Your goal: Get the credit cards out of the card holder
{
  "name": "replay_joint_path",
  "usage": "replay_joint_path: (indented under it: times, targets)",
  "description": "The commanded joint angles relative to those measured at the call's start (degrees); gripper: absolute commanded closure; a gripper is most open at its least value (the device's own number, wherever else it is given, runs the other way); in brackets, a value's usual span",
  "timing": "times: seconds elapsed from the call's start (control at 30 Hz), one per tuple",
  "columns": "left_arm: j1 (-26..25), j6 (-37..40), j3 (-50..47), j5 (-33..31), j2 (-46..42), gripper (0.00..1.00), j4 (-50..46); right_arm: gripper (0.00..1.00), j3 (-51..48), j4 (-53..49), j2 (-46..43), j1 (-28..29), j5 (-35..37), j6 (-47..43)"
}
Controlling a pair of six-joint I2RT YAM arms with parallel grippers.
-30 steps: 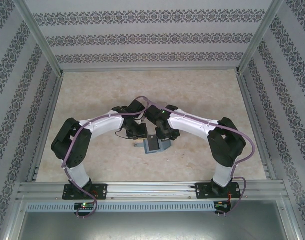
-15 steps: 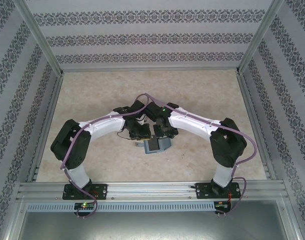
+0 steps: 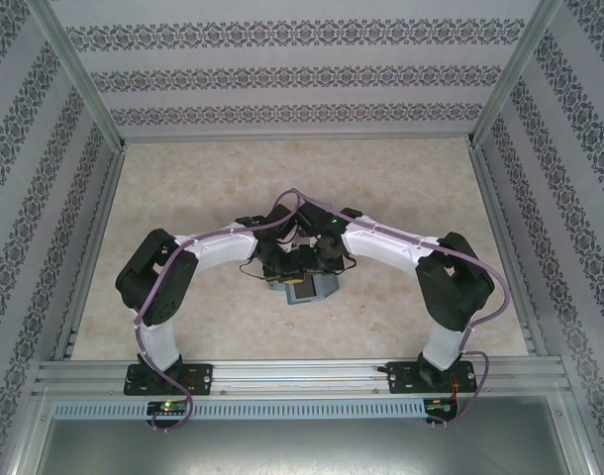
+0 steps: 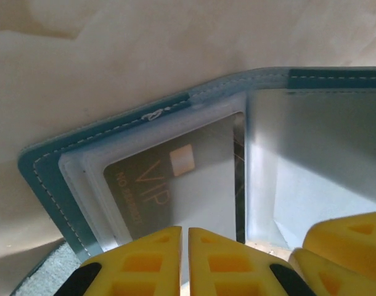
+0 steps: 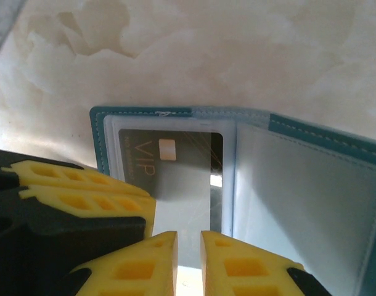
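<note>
At the open card holder (image 5: 311,185), with left gripper (image 4: 183,239) clenched and right gripper (image 5: 189,240) indeterminate, extracting the dark credit card (image 5: 169,166) next requires an edge pinch.

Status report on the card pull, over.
Left gripper jaws shut, right gripper jaws narrow, grip unclear; both at the open teal folding card holder. Dark VIP credit card inside its clear pocket, not out. No obstruction seen.

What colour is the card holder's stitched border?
Teal; the card holder shows best in left wrist view.
</note>
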Motion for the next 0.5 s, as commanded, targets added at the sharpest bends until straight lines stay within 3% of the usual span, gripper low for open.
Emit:
replay_joint_path:
  times: [0.0,0.47]
  targets:
    - [-1.2,0.9,-0.7,-0.6,0.6,0.90,-0.1,0.82,-1.2,3.7,1.6,-0.6,-2.9,0.7]
    - [-1.2,1.5,-1.0,-2.5,1.4,0.92,-1.3,0.83,-3.0,5.9,5.0,-1.8,-3.3,0.4]
